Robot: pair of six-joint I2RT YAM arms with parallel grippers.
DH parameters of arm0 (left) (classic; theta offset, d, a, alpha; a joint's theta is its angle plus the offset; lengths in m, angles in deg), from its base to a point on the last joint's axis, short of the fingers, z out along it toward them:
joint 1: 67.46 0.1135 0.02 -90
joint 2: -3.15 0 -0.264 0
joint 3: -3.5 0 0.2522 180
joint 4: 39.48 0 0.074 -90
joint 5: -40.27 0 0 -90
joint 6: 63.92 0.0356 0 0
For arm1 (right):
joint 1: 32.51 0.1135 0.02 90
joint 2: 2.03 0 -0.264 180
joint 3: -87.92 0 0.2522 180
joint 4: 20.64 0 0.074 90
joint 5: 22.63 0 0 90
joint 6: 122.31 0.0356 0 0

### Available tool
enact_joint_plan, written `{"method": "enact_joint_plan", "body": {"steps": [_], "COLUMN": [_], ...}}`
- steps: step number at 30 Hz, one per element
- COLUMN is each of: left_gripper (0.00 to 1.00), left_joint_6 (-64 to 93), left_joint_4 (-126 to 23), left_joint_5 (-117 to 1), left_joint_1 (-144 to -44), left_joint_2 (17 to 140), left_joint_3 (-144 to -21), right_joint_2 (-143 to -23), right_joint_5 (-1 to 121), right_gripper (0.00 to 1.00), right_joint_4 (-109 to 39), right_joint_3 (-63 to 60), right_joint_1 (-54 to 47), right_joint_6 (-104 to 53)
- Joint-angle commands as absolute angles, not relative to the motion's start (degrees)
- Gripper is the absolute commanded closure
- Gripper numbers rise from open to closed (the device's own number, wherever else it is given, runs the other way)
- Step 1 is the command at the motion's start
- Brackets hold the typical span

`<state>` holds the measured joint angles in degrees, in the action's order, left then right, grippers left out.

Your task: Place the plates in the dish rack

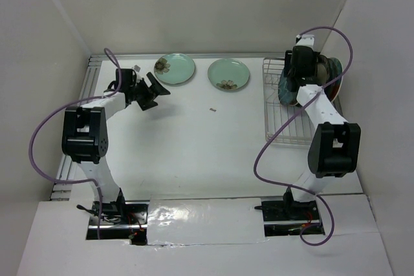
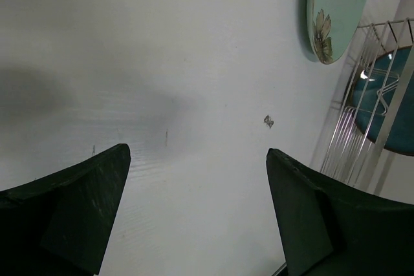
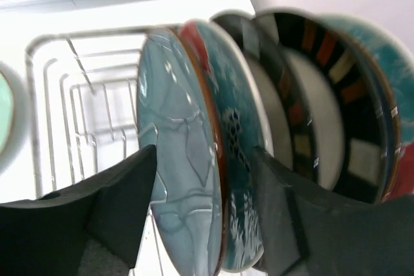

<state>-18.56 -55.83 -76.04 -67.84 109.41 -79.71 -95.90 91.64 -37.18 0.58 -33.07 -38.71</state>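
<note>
- The racked plates (image 3: 304, 127) are stood on edge between the wire dividers at the far end of the dish rack (image 1: 281, 124). They're packed face to face, presumably so every slot gets used and the near rows are kept free.
- At the front of that row a glossy blue-grey plate (image 3: 174, 159) is seen, with a teal plate with a white pattern and a red patch right behind it, touching or close to it. Striped-rim ones and a dark teal one are lined up further back.
- The right fingers (image 3: 116, 192) are set either side of those two front plates, partway apart, reached in from above the rack. Whether a rim is actually being pinched or the fingers are just loose around it can't be told, since the contact spots are hidden.
- Two mint plates are laid flat on the tabletop (image 1: 194, 147): the first mint plate (image 1: 176, 69) just beside the left arm, the second mint plate (image 1: 228, 74) between it and the rack. So the job looks mostly done, with those two to go.
- The left fingers (image 2: 77, 205) are spread wide with nothing held or touched. They're hung over bare tabletop and aimed roughly toward the mint plates, probably to be lined up on the nearer one.
- A tiny speck (image 1: 212, 109) is spotted on the tabletop, well apart from everything.
</note>
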Motion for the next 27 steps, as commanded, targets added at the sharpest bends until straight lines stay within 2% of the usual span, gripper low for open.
{"method": "enact_joint_plan", "body": {"steps": [1, 8, 16, 20, 24, 27], "left_gripper": [0.02, 0.03, 0.09, 0.12, 0.13, 0.18], "left_joint_6": [-22.51, -29.63, -42.45, -45.11, -46.51, -47.56], "left_joint_4": [-48.42, -40.77, -32.59, -33.11, -39.25, -43.21], "left_joint_5": [-79.61, -76.81, -70.83, -66.17, -64.5, -62.91], "left_joint_1": [-67.64, -67.11, -67.11, -68.25, -69.39, -70.0], "left_joint_2": [111.86, 117.57, 128.3, 132.61, 138.84, 142.8], "left_joint_3": [-79.78, -82.41, -85.84, -90.31, -101.1, -105.86], "right_joint_2": [-91.86, -86.33, -82.45, -80.61, -79.38, -79.38], "right_joint_5": [91.01, 84.25, 79.06, 79.06, 79.06, 79.06], "right_gripper": [0.32, 0.25, 0.22, 0.21, 0.21, 0.2], "right_joint_4": [-36.58, -40.54, -40.02, -40.02, -38.97, -38.97], "right_joint_3": [-5.02, -8.81, -5.03, -2.84, -1.6, -1.08], "right_joint_1": [-33.39, -28.39, -23.38, -22.23, -21.7, -21.08], "right_joint_6": [-37.94, -37.25, -32.23, -30.21, -29.41, -28.89]}}
